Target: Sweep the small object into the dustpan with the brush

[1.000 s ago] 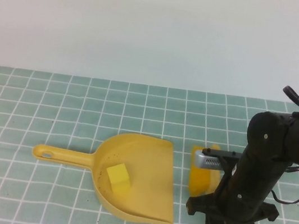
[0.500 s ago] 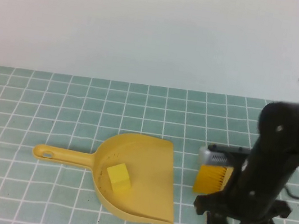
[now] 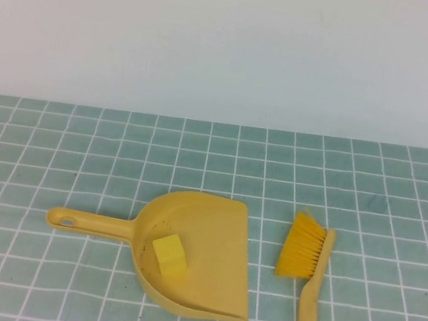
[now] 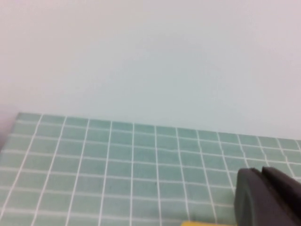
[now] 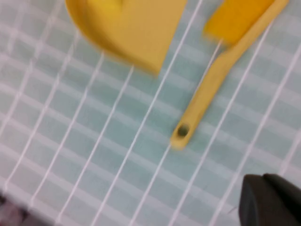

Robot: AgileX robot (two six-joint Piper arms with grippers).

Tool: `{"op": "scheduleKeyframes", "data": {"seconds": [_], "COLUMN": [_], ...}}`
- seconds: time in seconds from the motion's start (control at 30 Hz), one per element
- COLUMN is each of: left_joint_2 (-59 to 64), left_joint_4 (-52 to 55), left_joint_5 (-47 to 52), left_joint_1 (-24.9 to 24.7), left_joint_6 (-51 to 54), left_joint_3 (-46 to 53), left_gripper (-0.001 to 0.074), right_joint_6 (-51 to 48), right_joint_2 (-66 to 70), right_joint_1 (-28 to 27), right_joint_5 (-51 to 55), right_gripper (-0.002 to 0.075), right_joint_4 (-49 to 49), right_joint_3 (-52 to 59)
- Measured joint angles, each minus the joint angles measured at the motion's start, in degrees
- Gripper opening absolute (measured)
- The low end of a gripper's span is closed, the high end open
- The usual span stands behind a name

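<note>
Yellow plastic all round: the brush (image 3: 308,261) now lies flat on the tiled table (image 3: 403,199), where a second ago my right arm stood over it gripping its handle. I've let go and pulled clear, so the sweeping looks finished. My right gripper (image 5: 270,200) hangs above and back from the brush handle, holding nothing; it is fully shut. The left gripper (image 4: 265,197) is parked well away, likewise shut. The small object (image 3: 170,254) sits inside the dustpan (image 3: 206,289).
</note>
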Motion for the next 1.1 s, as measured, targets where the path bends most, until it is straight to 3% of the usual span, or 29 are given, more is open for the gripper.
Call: {"op": "scheduleKeyframes", "data": {"seconds": [0.23,0.5,0.8,1.0,1.1], "left_joint_2": [-10.3,-15.4,-15.6,-17.8,-19.0], "left_joint_4": [0.5,0.8,4.6,18.7,19.5], "left_joint_5": [-7.4,-19.7,-22.9,-27.3,-27.2], "left_joint_1": [0.0,0.0,0.6,1.4,1.4], "left_joint_6": [0.0,1.0,0.8,-14.0,-14.1], "left_joint_3": [12.9,24.9,31.6,35.1,35.1], "left_gripper": [0.0000,0.0000,0.0000,0.0000,0.0000], "right_joint_6": [-1.2,4.2,7.2,7.2,7.2], "right_joint_2": [-12.3,-12.8,-20.7,-31.6,-36.8], "right_joint_1": [0.0,-0.3,-15.4,-23.0,-26.1], "right_joint_5": [-9.5,-15.7,-39.2,-48.4,-50.9], "right_gripper": [0.0000,-0.0001,-0.0001,-0.0001,-0.0001], "right_joint_4": [-8.9,-21.3,-22.7,-23.6,-23.9], "right_joint_3": [0.0,1.3,19.7,33.8,39.0]}}
